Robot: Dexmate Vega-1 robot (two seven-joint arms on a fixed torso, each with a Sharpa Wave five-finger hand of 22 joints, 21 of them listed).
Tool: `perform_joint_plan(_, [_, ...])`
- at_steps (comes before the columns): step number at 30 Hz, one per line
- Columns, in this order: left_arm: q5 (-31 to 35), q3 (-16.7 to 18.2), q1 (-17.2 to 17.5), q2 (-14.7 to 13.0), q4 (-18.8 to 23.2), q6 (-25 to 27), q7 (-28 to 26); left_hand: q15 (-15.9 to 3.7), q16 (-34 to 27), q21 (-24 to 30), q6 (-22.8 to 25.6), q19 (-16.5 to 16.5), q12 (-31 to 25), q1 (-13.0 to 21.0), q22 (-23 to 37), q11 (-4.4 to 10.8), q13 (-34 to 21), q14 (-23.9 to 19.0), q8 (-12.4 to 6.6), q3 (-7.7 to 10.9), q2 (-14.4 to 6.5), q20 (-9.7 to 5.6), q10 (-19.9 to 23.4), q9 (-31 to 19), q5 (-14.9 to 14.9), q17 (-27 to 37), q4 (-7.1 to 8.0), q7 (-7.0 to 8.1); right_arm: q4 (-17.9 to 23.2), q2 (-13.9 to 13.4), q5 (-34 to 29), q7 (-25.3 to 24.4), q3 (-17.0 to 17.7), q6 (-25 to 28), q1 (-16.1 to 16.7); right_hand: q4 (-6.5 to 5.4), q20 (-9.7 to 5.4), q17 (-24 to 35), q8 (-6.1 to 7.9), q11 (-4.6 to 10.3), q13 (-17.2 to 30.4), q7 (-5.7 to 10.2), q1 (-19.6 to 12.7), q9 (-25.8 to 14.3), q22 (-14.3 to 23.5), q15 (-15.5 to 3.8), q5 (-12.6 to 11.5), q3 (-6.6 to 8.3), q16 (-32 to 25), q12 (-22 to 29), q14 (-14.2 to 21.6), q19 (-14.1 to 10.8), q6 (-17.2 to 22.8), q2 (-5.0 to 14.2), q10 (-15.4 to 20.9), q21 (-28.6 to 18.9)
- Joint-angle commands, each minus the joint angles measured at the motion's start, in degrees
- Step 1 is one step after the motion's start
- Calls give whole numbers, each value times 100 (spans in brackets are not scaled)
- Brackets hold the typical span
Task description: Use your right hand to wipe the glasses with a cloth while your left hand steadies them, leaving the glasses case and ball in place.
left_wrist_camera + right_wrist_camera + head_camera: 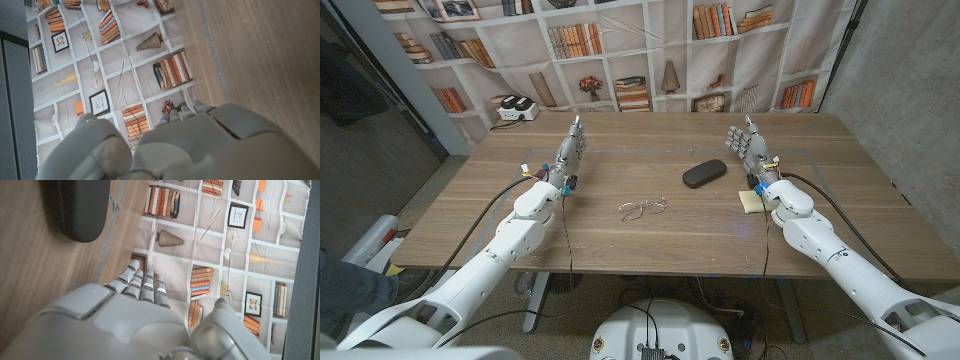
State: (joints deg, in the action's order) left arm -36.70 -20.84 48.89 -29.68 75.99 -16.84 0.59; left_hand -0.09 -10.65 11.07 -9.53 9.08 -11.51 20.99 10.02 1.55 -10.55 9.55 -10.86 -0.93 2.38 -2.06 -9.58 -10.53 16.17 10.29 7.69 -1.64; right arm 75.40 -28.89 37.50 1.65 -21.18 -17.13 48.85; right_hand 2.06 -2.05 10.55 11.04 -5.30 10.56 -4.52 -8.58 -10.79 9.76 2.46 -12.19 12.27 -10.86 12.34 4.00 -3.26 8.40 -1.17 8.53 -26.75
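A pair of thin-rimmed glasses (642, 208) lies on the wooden table (650, 240) near its middle. A dark glasses case (704, 173) lies behind them to the right, and it also shows as the dark glasses case (77, 207) in the right wrist view. A pale yellow cloth (752, 201) lies beside my right wrist. My left hand (570, 155) is raised left of the glasses with fingers straight and apart, holding nothing. My right hand (748, 148) is raised right of the case, fingers extended, empty. The palm side of the left hand (200, 145) and of the right hand (125, 315) shows in the wrist views.
A white and black device (515, 108) sits at the table's far left corner. A bookshelf-printed backdrop (650, 50) hangs behind the table. Blue tape marks (800, 152) outline an area on the tabletop.
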Motion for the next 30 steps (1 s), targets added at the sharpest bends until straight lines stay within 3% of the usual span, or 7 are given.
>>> perform_joint_plan(1, [137, 41, 149, -91, 259, -105, -178, -13, -30, 33, -343, 54, -36, 38, 31, -1, -9, 222, -38, 5, -11, -94, -101, -8, 49, 15, 29, -4, 272, 50, -182, -208, 26, -377, 219, 14, -177, 12, 35, 27, 9, 18, -79, -9, 29, -29, -22, 47, -39, 31, 58, -81, 67, 7, 75, -32])
perform_joint_plan(15, [232, -3, 169, -80, 347, -169, -201, -63, -95, 83, -68, -92, -122, 183, 27, 26, -8, -62, -121, 17, -99, -83, 191, -8, 95, 5, -51, 20, 693, -185, -281, -228, 157, -638, 566, 50, -189, 2, 57, 59, 9, 31, -133, -9, 29, -72, -33, 57, -50, 45, 120, -172, 136, 22, 134, -13])
perform_joint_plan(30, [458, -101, 254, -220, 780, 192, -488, -67, -116, 89, 150, -158, -156, 252, 24, 19, -7, -251, -166, 3, -140, -77, 376, -6, 117, 3, -84, 21, 912, -442, -90, -148, 447, -750, 876, 102, -210, -7, 82, 84, 9, 55, -208, -9, 26, -85, -44, 68, -61, 75, 200, -250, 230, 34, 240, 24])
